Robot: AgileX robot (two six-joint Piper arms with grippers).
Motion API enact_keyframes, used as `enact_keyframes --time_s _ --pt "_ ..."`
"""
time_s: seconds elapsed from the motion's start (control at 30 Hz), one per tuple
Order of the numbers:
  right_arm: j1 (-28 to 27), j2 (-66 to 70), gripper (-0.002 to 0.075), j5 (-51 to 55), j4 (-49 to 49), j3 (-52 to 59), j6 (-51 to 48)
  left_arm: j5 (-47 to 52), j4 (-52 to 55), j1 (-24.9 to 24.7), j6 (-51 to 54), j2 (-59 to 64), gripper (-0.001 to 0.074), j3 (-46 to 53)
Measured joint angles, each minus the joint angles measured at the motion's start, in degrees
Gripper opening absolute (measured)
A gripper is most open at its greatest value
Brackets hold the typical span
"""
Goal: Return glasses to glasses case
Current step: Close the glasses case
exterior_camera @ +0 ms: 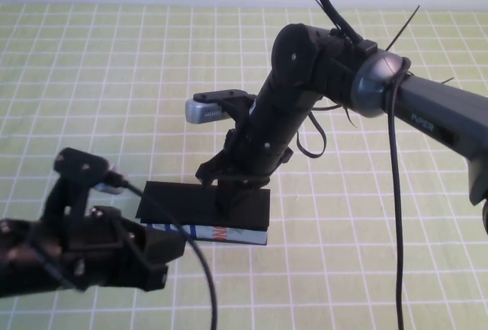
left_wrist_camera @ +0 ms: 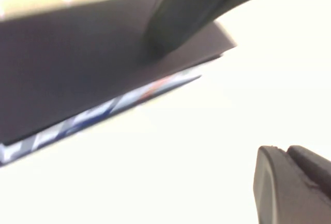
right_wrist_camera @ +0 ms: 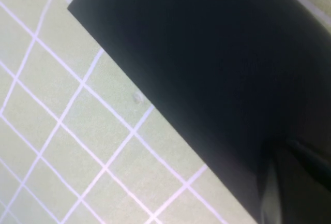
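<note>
Glasses case (left_wrist_camera: 77, 74) print in left wrist view

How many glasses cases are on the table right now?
1. The glasses case lies lid down at the table's middle, the shut right gripper pressing on its top, the left gripper beside its near-left corner. No glasses visible.

The right arm reaches in from the right, elbow raised, wrist bent steeply down; the right gripper (exterior_camera: 232, 193) points downward near the middle of the view, its fingers closed together; the left arm lies low at the near left, its left gripper (exterior_camera: 156, 257) aimed toward the right.
</note>
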Motion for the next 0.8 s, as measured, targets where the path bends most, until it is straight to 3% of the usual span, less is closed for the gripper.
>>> enact_keyframes --time_s 0.43,0.8 --pt "0.0 0.47 -0.0011 -0.09 -0.34 0.23 -0.37 0.0 0.83 0.0 -2.21 -28.68 -0.0002 5.15" --pt "0.0 0.72 -0.0011 -0.09 -0.19 0.23 -0.26 -1.64 5.3 0.0 -4.09 -43.48 -0.0002 5.54"
